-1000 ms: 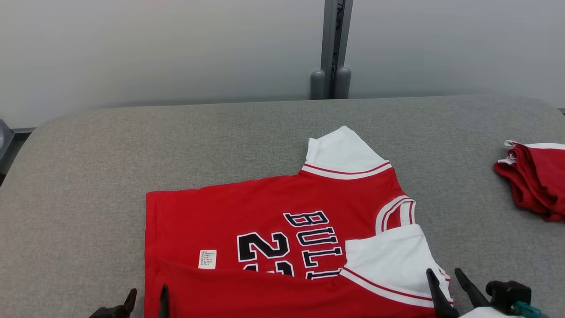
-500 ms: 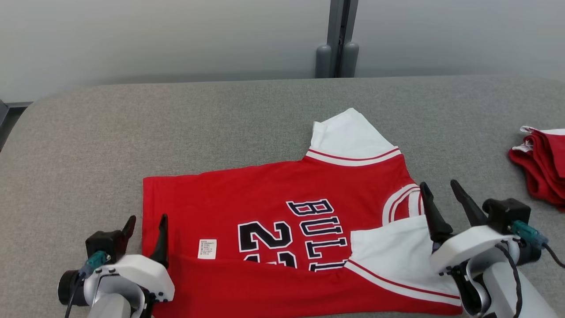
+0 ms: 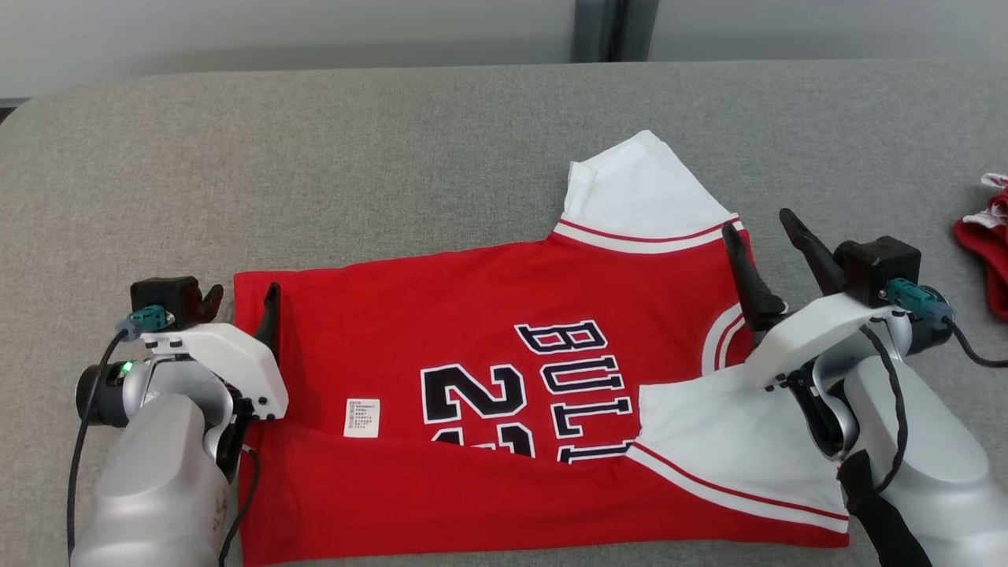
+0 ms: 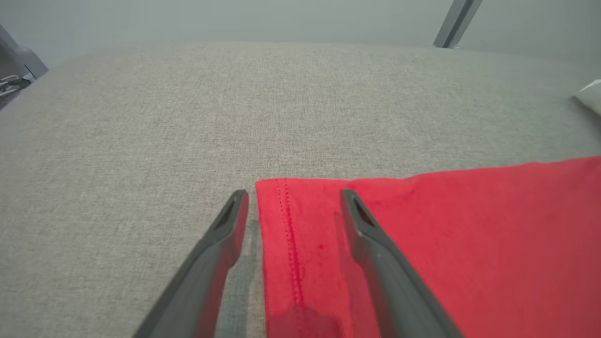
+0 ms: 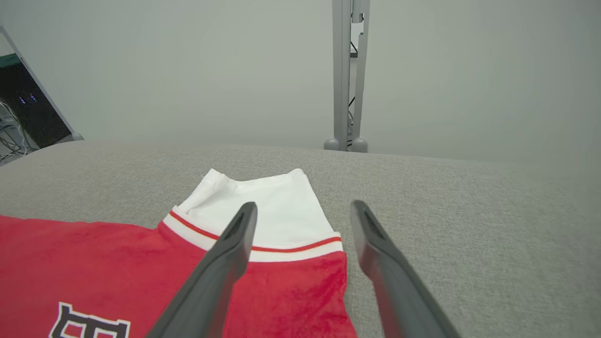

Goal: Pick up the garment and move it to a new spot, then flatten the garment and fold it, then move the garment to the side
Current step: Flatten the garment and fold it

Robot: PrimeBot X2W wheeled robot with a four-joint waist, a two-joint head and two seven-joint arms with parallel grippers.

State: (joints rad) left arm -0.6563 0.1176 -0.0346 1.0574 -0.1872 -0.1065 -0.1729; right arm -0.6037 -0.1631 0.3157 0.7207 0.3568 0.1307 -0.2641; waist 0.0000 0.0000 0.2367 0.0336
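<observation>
A red garment (image 3: 441, 315), a jersey with white sleeves and dark lettering, lies on the grey table (image 3: 315, 157), its near edge folded up over the front. My left gripper (image 3: 240, 298) is open at the jersey's far left corner (image 4: 281, 197), one finger on cloth, the other beside the hem. My right gripper (image 3: 762, 228) is open over the jersey's right shoulder, just below the far white sleeve (image 5: 263, 197). The red fabric (image 5: 291, 286) lies under its left finger only. Neither gripper holds anything.
A second pile of red cloth (image 3: 984, 252) lies at the table's right edge. A grey post (image 5: 347, 75) stands behind the table against a pale wall. The table's rounded far left corner (image 4: 56, 65) drops off near dark equipment.
The head camera has tipped down, so the whole scene has shifted. Both arms have reached forward from the near edge to the jersey's far corners. Both grippers stay open.
</observation>
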